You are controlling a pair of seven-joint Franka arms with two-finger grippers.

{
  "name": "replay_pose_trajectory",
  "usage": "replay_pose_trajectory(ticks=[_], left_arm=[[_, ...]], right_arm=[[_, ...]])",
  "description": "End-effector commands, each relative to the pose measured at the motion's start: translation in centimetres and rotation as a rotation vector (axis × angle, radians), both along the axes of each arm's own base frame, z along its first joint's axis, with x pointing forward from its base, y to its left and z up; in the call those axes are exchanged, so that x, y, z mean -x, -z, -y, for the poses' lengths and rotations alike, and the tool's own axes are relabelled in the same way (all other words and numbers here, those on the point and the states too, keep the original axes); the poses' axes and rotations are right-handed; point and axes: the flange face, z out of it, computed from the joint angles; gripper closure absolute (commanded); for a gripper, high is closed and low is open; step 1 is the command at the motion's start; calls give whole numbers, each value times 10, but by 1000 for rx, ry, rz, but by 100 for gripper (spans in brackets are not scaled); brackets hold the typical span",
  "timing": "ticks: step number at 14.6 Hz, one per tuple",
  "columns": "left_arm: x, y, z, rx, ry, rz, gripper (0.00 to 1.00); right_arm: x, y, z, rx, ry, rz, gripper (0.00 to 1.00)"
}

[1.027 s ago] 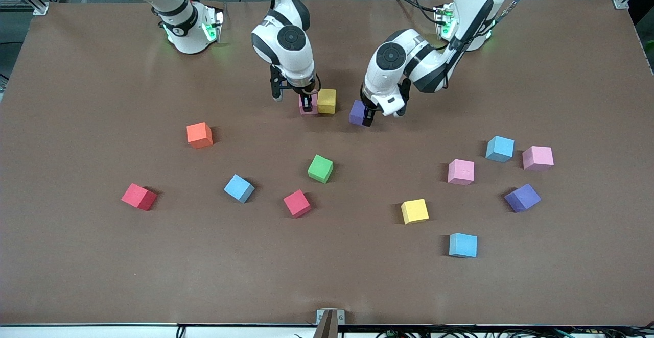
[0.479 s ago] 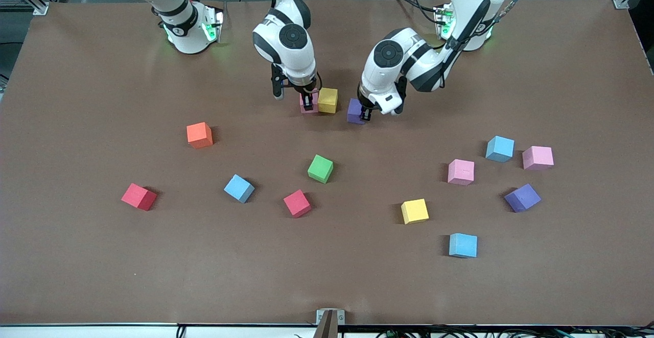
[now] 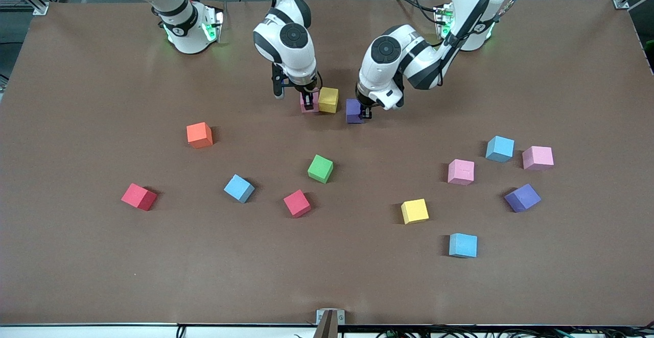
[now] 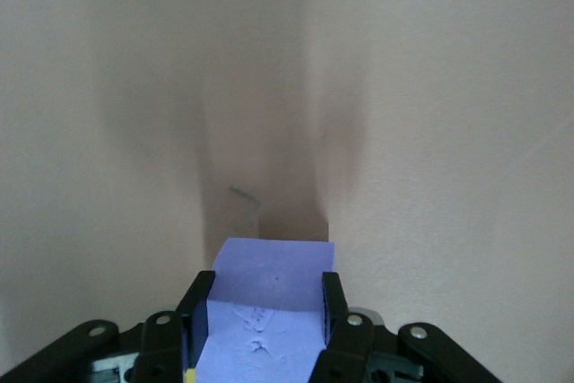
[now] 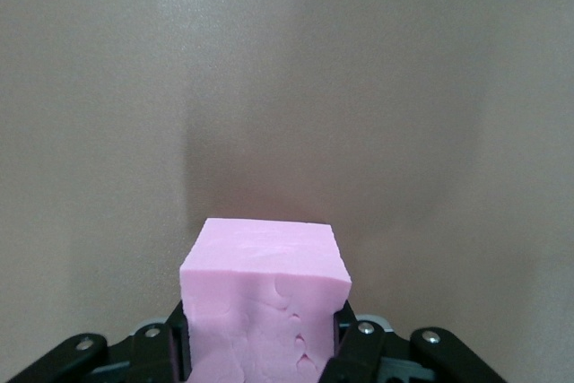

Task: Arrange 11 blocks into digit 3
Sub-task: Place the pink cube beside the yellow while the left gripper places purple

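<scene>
Near the arms' bases, mid-desk (image 3: 76, 256), we note the left pincer (image 3: 364, 115) now clamped on the purple block (image 3: 353, 111); a second ago its fingers stood apart around it. Since then the block has shifted toward the yellow block (image 3: 328, 99), a gap still between them. The right pincer (image 3: 308, 104) stays clamped on the pink block (image 3: 308, 106), which sits touching the yellow one (the first bar of the digit 3, we judge). With purple gripped, that bar could close next. Twelve loose blocks remain, among them the green block (image 3: 320, 168), nearer the front camera.
</scene>
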Motion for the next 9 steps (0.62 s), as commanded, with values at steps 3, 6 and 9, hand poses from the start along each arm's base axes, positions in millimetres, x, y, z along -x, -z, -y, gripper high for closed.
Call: replay_pose_trajectory(ticks=[3, 6, 9], left_arm=[[14, -9, 9, -16, -95, -15, 69], [17, -8, 20, -7, -71, -17, 69], [19, -3, 21, -11, -64, -26, 69]], right_arm=[[5, 8, -2, 11, 21, -16, 25], [6, 7, -1, 18, 15, -22, 0], [6, 7, 0, 29, 10, -32, 0]])
